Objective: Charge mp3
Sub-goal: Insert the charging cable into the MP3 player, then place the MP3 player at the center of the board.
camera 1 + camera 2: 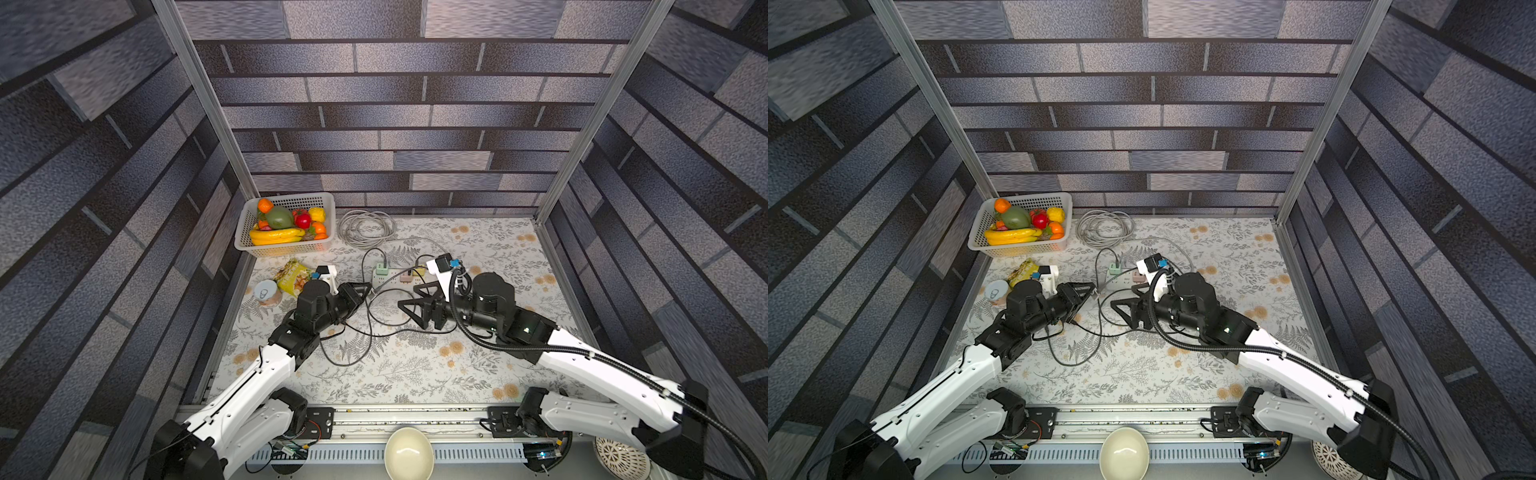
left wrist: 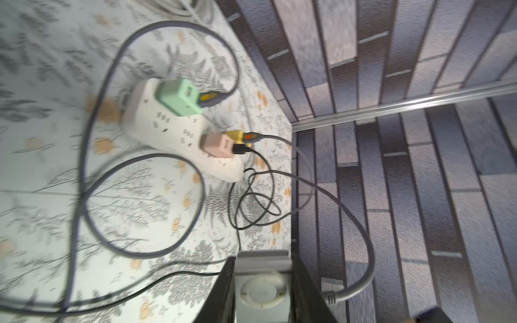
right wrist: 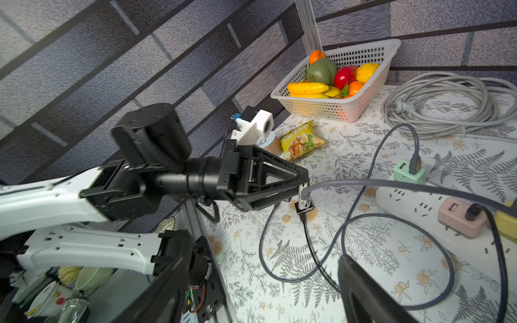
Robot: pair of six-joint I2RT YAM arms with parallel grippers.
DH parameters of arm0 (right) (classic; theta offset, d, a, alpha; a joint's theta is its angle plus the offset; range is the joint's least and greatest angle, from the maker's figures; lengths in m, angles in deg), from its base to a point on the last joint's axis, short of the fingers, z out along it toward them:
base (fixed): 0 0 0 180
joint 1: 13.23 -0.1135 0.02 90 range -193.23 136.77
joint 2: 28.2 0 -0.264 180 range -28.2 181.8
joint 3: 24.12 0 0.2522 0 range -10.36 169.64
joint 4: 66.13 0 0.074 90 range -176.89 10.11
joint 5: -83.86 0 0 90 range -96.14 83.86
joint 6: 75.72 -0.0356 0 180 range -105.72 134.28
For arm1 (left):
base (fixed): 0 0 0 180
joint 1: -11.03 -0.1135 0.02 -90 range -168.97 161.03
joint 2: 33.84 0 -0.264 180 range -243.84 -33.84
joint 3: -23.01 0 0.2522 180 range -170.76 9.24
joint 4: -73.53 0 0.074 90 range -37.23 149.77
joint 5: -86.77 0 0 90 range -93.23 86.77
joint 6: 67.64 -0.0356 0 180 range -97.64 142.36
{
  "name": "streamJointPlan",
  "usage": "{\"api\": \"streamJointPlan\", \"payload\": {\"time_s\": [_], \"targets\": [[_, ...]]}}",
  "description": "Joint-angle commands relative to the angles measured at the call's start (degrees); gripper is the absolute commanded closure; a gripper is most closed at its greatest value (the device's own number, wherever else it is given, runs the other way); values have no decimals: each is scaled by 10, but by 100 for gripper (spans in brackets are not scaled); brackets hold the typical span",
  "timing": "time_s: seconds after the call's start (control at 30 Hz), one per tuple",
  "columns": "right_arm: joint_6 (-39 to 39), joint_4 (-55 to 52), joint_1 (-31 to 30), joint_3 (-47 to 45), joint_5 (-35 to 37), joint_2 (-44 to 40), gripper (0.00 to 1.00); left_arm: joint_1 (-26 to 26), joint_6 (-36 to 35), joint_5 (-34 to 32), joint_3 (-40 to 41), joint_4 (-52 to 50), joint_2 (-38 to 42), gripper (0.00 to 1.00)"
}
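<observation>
No lettering can be read anywhere. The yellow snack packet (image 3: 303, 139) carries print beside its picture (too small and blurred to make out), and the power strip (image 3: 405, 200) shows only socket slots.

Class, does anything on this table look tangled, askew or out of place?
The grey and black charging cables lie in overlapping loops beside the long white power strip; nothing looks spilled or damaged.

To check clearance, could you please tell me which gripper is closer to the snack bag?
Left. The left gripper, shut on the mp3 player, is near the snack bag, toward the table's middle; the right gripper lies farther out, beyond it.
</observation>
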Motion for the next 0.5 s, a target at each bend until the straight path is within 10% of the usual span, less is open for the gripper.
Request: {"api": "streamJointPlan", "payload": {"time_s": [0.0, 0.47], "targets": [[-66, -48, -4, -37, -54, -49, 12, -1, -72, -3, -56, -162, -24, 100], [21, -336, 47, 97, 164, -103, 1, 211, -256, -92, -258, -482, -317, 100]]}}
